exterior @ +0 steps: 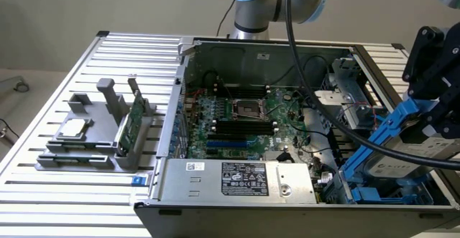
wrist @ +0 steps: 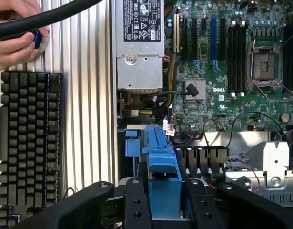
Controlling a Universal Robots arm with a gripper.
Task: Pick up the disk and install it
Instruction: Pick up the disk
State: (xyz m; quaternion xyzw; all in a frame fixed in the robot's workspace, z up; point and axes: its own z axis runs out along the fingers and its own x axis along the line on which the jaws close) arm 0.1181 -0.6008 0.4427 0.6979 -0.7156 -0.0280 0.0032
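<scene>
One blue-railed, seemingly silver-grey disk (exterior: 390, 165)

Cropped by the exterior view's upper edge: arm (exterior: 267, 1). Half hidden there behind a black cable (exterior: 290, 22), near the exterior view's right: disk (exterior: 391, 170). Cannot read the print on it, nor on the power supply (exterior: 241, 180): too small. In the wrist view, cut by the frame: gripper (wrist: 164, 191), hand (wrist: 13, 43), keyboard (wrist: 29, 143), motherboard (wrist: 232, 62). Partly covered by hand and cable: a small blue thing (wrist: 37, 37), too little of it to name. Buried between the fingers (wrist: 136, 205): only the upper end of the disk.
</scene>
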